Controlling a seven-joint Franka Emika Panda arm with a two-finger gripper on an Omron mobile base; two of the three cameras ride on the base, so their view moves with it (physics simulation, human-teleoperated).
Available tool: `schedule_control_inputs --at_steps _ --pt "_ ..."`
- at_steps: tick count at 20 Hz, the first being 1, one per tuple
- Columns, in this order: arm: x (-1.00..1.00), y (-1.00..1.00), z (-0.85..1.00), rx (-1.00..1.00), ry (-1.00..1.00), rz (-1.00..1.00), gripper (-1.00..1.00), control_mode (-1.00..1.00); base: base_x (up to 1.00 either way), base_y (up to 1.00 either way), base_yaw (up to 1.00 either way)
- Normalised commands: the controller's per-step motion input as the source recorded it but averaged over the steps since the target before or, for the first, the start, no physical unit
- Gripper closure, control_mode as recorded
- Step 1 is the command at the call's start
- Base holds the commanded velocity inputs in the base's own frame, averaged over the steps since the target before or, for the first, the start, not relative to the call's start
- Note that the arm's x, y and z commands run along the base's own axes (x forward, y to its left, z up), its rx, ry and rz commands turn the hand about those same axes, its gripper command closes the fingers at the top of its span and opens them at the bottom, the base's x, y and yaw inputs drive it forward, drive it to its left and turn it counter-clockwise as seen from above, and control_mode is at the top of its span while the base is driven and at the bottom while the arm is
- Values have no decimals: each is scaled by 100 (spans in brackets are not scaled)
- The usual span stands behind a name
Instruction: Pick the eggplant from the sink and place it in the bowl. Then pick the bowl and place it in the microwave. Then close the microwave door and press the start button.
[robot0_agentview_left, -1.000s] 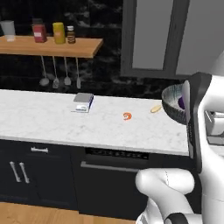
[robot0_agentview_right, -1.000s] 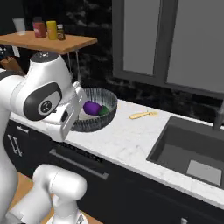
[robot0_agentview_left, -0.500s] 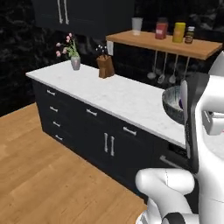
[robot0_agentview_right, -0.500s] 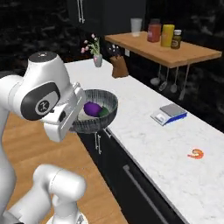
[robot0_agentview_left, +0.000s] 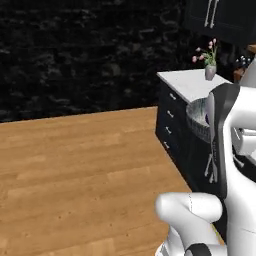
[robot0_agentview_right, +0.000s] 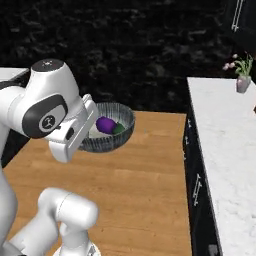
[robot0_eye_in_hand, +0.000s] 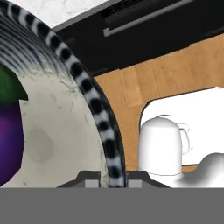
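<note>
Dark brick wall and wood floor, white-topped table (robot0_agentview_right: 220, 130) at frame right. The end effector (robot0_eye_in_hand: 113, 180) gripped the bowl (robot0_agentview_right: 112, 132) by its rim, eggplant (robot0_agentview_right: 104, 124) inside, mid-frame — the carry step. Next, I judged: find the microwave, set the bowl inside.

Arm bent, forearm raised at chest height over floor. Hand (robot0_eye_in_hand: 113, 178) clamped on bowl (robot0_agentview_right: 116, 134) rim, one finger inside, one outside. Bowl held level, aloft.

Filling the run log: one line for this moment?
tool: shut on ribbed grey bowl rim | glossy purple eggplant: in bowl | bowl: held above wooden floor
</note>
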Motion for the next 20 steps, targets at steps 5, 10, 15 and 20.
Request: schedule_control_inputs --at_steps 5,10,15,20 --pt "0 0 0 0 0 0 100 100 0 19 99" --pt "0 0 0 0 0 0 100 100 0 20 98" --pt "0 0 0 0 0 0 100 100 5 0 100" --pt "0 0 0 0 0 0 100 100 10 0 100"
